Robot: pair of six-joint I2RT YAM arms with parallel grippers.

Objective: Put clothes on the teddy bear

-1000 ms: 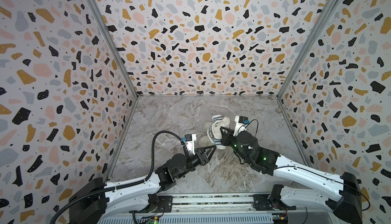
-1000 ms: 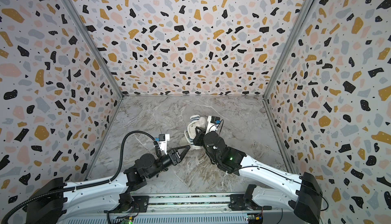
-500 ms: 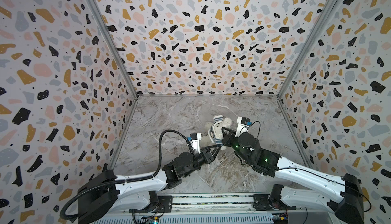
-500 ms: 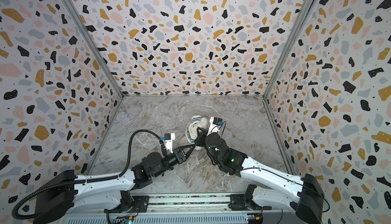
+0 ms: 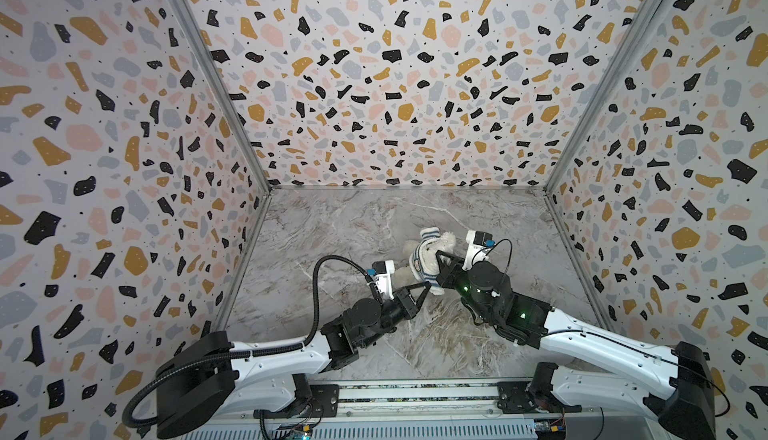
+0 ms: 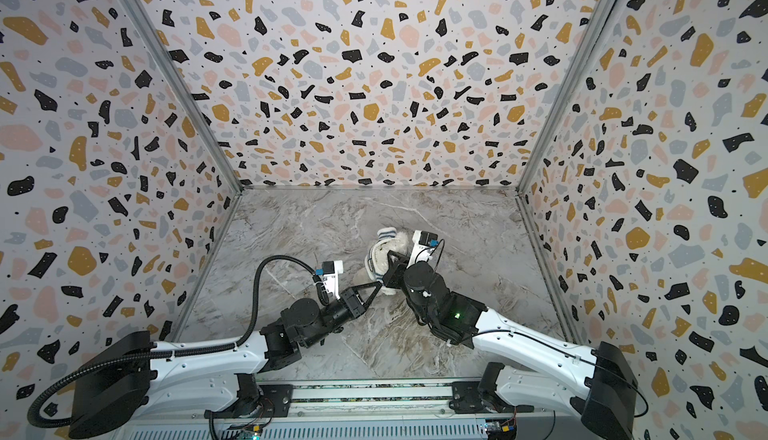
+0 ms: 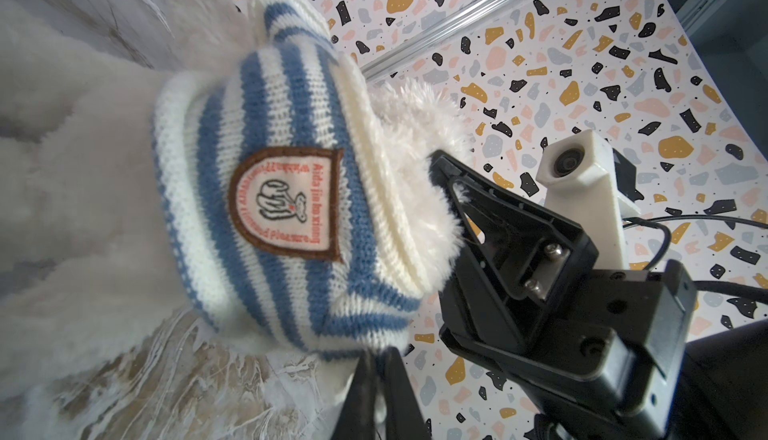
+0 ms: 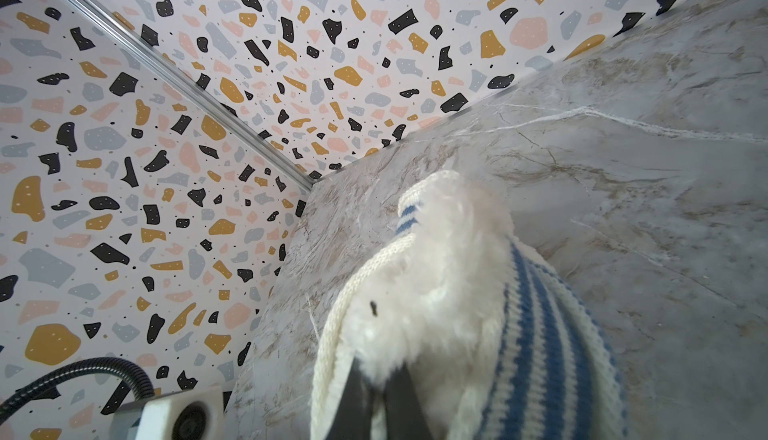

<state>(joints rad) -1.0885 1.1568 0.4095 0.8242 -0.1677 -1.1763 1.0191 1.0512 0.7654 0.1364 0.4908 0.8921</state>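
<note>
1. Though crowded by both arms, finds bear (image 5: pixel 445 241) (image 6: pixel 401 240) held up above table (image 5: pixel 332 230), slightly toward 1 o'clock of centre in both top views.
2. Wears striped shirt (image 5: pixel 423 260) over trunk; points head toward 2 o'clock and bare furry legs toward 8 o'clock, with one sleeve at 12 o'clock and another at 6 o'clock.
3. Meets left gripper (image 5: pixel 428 286) at 6 o'clock of bear, brought in from 7 o'clock.
4. Shows, in left wrist view, left fingers (image 7: pixel 400 400) pressed together with hardly a gap, tips touching the near sleeve's end; cannot tell any cloth caught between. Turns badge (image 7: pixel 286 205) toward that camera.
5. Meets right gripper (image 5: pixel 439 255) at 3 o'clock of bear, brought in from 4 o'clock, tips buried in head fur.
6. Shows, in right wrist view, right fingers (image 8: pixel 403 404) narrow and clamped on a tuft of bear fur, just beside the shirt's cream collar.
7. Leaves trunk and shirt between the two grippers, near each other yet apart.
</note>
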